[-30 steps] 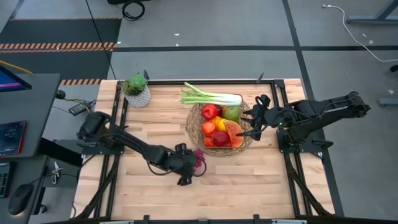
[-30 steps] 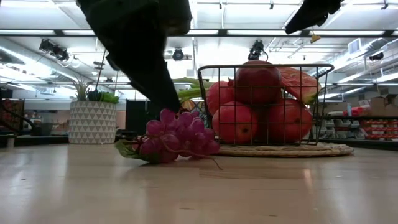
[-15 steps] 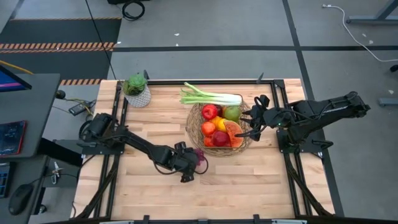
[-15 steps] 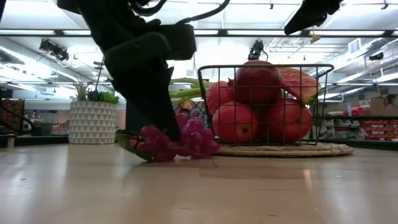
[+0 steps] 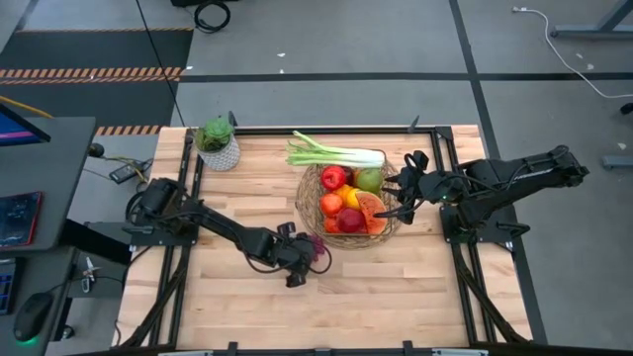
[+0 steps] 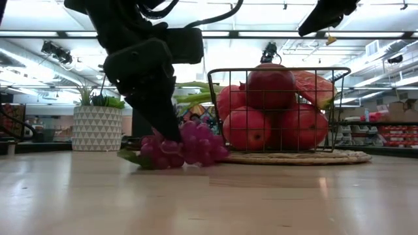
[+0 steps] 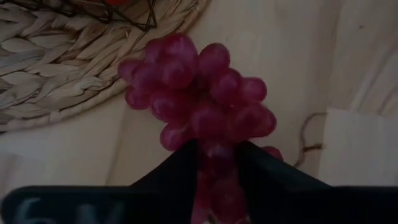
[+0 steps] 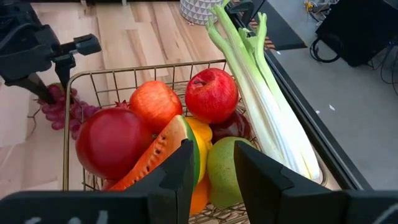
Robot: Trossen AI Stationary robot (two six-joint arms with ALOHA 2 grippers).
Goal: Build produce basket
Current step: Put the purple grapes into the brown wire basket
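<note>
Left end effector (image 7: 214,163) has closed on the grapes (image 7: 199,93).

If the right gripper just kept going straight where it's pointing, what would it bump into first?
Probably the green pear: the right gripper hangs by the basket rim, its fingers apart and empty, pointing into the piled fruit. The watermelon slice lies just beside that line; depth is hard to judge.

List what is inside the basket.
In the basket: red apples, a watermelon slice, a green pear and a yellow piece partly covered. Anything underneath is hidden. The grapes lie outside.
</note>
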